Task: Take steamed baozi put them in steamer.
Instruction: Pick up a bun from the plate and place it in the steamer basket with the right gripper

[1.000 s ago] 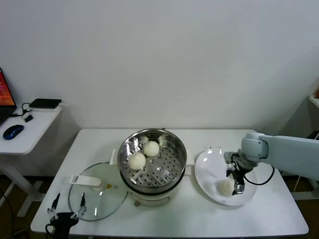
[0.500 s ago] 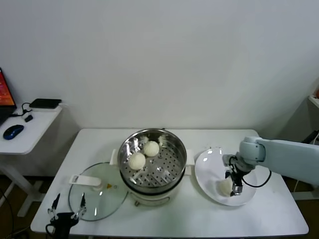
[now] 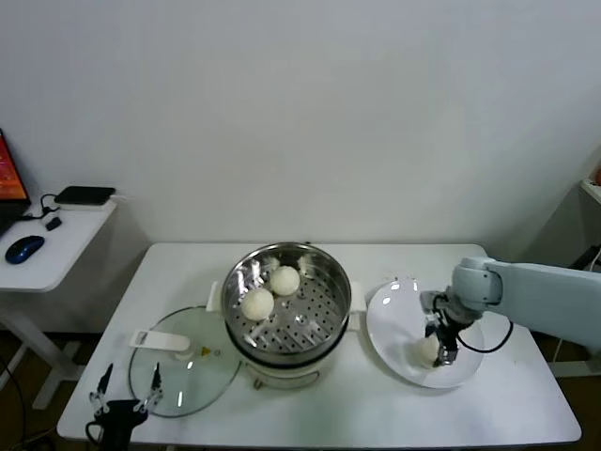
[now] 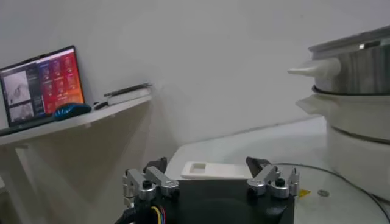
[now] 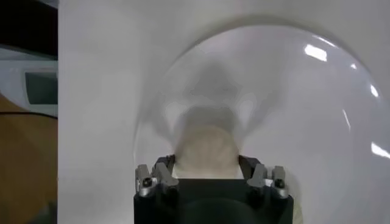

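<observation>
Two cream-white baozi [image 3: 258, 303] [image 3: 285, 280] lie on the perforated tray of the shiny steamer [image 3: 335, 278] at the table's middle. A third baozi [image 3: 425, 351] sits on the white plate [image 3: 399, 305] to the right. My right gripper [image 3: 439, 348] is down on the plate with a finger on each side of that baozi. In the right wrist view the baozi [image 5: 204, 143] fills the gap of the right gripper [image 5: 205, 163] and touches both fingers. My left gripper [image 3: 122, 387] hangs open and empty off the table's front left corner; it also shows in the left wrist view [image 4: 207, 165].
A flat glass lid [image 3: 183, 362] with a white handle lies left of the steamer near the front edge. A side desk [image 3: 56, 244] with a mouse and laptop stands at the far left. The steamer's wall [image 4: 359, 70] rises beside the lid in the left wrist view.
My right gripper has closed a little and now straddles the baozi. The left arm and the buns in the steamer have not moved.
</observation>
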Motion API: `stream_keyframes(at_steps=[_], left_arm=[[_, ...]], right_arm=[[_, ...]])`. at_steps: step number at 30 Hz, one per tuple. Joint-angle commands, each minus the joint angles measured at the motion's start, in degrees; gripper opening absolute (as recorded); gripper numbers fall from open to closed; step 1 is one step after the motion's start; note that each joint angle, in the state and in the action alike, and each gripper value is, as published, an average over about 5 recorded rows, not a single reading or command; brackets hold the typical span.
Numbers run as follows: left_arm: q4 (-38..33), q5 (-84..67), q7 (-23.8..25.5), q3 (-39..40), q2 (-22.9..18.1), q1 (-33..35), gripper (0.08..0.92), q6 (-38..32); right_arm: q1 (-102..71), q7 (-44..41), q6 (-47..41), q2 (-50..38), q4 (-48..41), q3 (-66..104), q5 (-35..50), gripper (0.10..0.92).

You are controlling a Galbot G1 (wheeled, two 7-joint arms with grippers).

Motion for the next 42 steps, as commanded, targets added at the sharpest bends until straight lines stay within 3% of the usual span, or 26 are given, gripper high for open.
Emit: stream_keyframes(at_steps=[1,7,15,24,33,42], left_arm=[[-0.5,0.1,0.0,0.2,-2.5,0.3,0.823,0.1],[-1.1,0.0,0.0,0.1,-2.5,0.6,0.823,0.2],[-1.3,0.1,0.1,0.1,-2.8,0.7,0.823,0.4],[-1.5,-0.1,0.1,-0.2,-2.8,0.9,0.823,0.3],[-0.8,0.0,0.1,-0.1,-2.8,0.6,0.823,0.2],[-0.3,0.1,0.0,0.0,-2.8,0.5,0.823,0.0]], right_arm=[[21.1,-3.7,4.6,3.9,4.2,-10.2,5.2,0.704],[32.9,-8.1,10.9,9.9,4.7,-11.3,7.2,0.703],[39.3,-8.5,18.7,16.8,13.4,-2.2,7.6,0.704],[35.4,-6.2,28.4,25.9,16.9,4.4,-2.5,0.704],[24.6,-3.9,28.2,33.5,15.2,1.6,-9.5,0.704],[15.8,-3.0,27.0,39.2,7.5,2.1,-13.5,0.704]])
